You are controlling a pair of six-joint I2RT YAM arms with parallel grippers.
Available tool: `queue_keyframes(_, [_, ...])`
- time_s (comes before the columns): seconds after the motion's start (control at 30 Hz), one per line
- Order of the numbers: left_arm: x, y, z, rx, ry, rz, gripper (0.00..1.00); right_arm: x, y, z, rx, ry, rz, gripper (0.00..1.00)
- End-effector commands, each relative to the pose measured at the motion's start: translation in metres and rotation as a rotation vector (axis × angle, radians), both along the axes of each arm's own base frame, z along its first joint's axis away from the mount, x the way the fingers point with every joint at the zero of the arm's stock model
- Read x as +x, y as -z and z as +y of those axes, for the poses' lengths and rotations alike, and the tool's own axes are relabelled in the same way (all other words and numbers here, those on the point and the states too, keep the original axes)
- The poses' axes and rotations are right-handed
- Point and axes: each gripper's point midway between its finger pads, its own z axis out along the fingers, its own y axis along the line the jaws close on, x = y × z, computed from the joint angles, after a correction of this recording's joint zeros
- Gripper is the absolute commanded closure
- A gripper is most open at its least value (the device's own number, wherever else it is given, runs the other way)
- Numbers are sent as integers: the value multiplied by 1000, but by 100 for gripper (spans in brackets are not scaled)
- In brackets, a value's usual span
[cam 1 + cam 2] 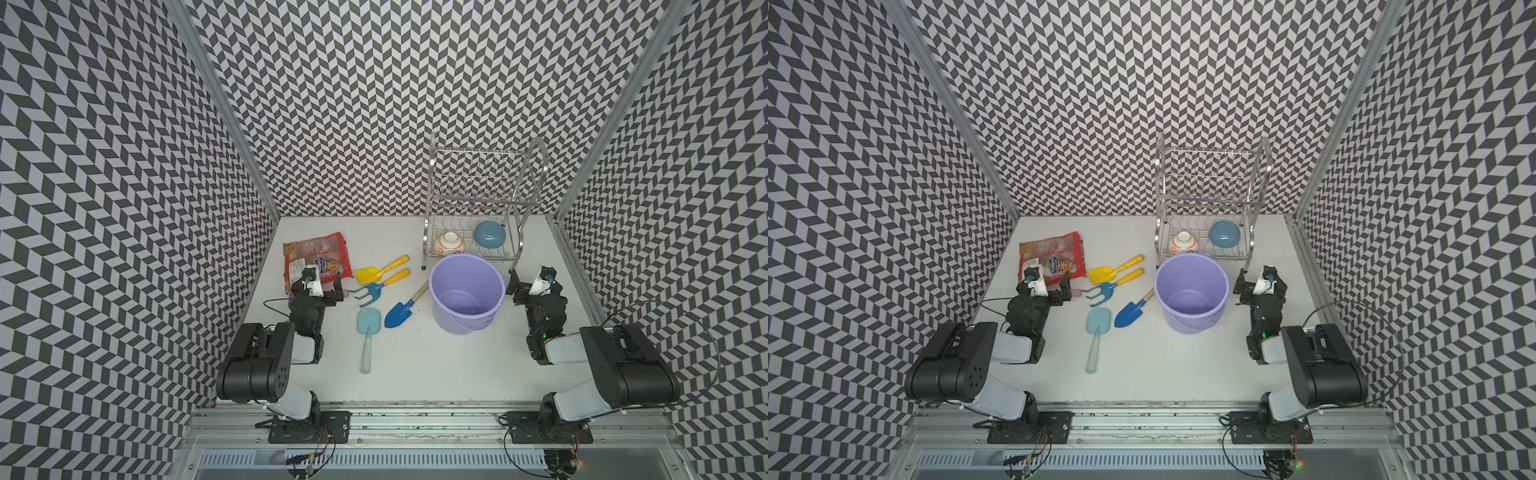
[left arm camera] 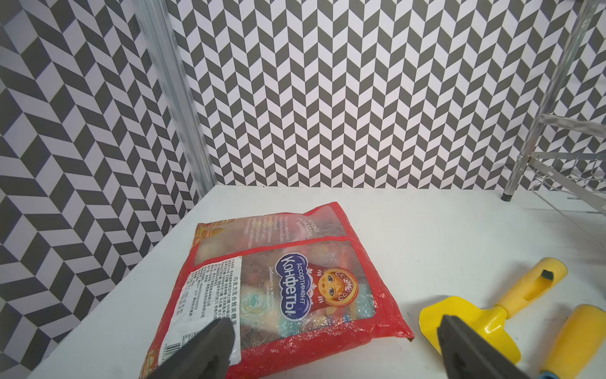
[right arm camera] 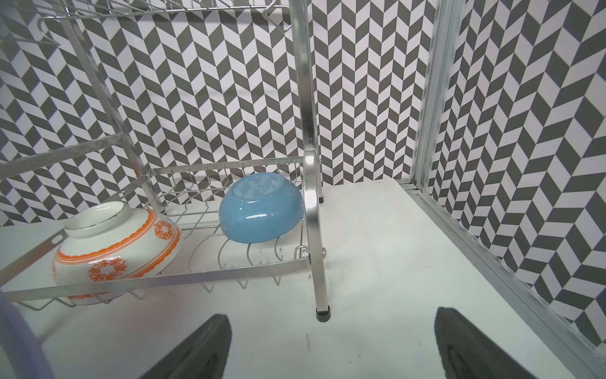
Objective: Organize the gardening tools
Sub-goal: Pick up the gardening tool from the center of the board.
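A white table forms the floor of a booth. Its three walls carry a grey-and-white chevron pattern, and metal posts stand in the back corners. A lavender bucket stands upright near the middle.

The tools in view lie flat on the left arm's side of the bucket. The dark blue trowel is nearest the bucket, with its wooden handle end just beside the bucket wall. Left of it lies the light blue spade. The fork and the yellow scoop lie side by side farther back. Dark specks dot the table between trowel and bucket.

A red snack bag lies left of the scoop. A pinkish stub shows beside the left arm; what it belongs to I cannot tell. Behind the bucket stands a wire rack holding a blue bowl and a white-and-orange bowl, both upturned.

The left gripper hangs spread wide and empty over the bag's edge. The right gripper, equally wide and empty, hovers on the bucket's other side.
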Motion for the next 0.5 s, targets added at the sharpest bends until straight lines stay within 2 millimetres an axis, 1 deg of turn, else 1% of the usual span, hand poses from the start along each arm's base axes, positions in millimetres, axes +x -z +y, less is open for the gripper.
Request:
queue_keyframes(0.0, [2, -4, 0, -7, 6, -12, 0, 3, -9, 1, -1, 0, -36, 0])
queue_keyframes(0.2, [2, -4, 0, -7, 7, -12, 0, 3, -10, 1, 4, 2, -41, 0])
queue_keyframes(0.3, [2, -4, 0, -7, 7, -12, 0, 3, -14, -6, 23, 45, -41, 0])
queue_keyframes(0.4, [1, -4, 0, -10, 9, -15, 0, 3, -19, -9, 21, 61, -27, 0])
queue_keyframes(0.47, [1, -6, 5, -27, -2, -17, 0, 2, -21, -12, 27, 83, -22, 0])
